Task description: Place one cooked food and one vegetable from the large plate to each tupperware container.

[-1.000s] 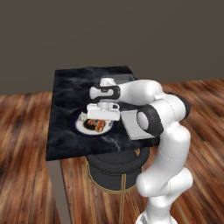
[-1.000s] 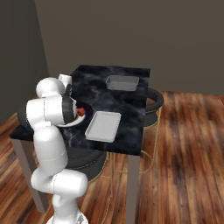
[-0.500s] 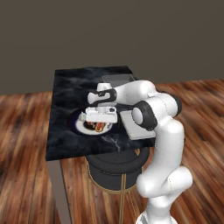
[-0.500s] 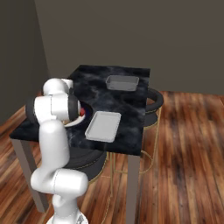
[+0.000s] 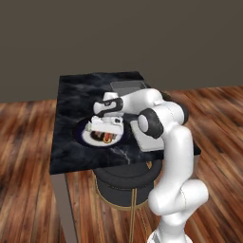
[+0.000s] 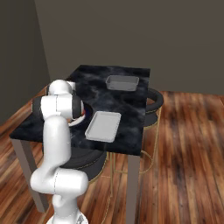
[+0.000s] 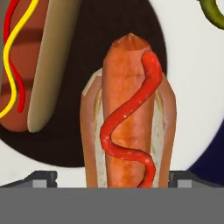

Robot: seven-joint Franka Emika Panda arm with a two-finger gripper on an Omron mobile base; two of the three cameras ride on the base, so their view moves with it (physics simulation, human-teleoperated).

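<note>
The large plate lies near the front left of the black marble table, and its rim peeks out past my arm. My gripper is low over it, open. In the hand view the gripper straddles a hot dog with a ketchup squiggle, one dark fingertip on each side, not closed on it. A second hot dog with mustard lies to its left, and a green vegetable shows at the top right. The pale tupperware container sits right of the plate, the darker one at the back.
The black marble table has open surface at the back left. Dark round stools stand under its front edge, and another stool at its right side. Wooden floor lies all around.
My hand has come down a little onto the plate, jaws still wide. Plate and containers have not moved.
</note>
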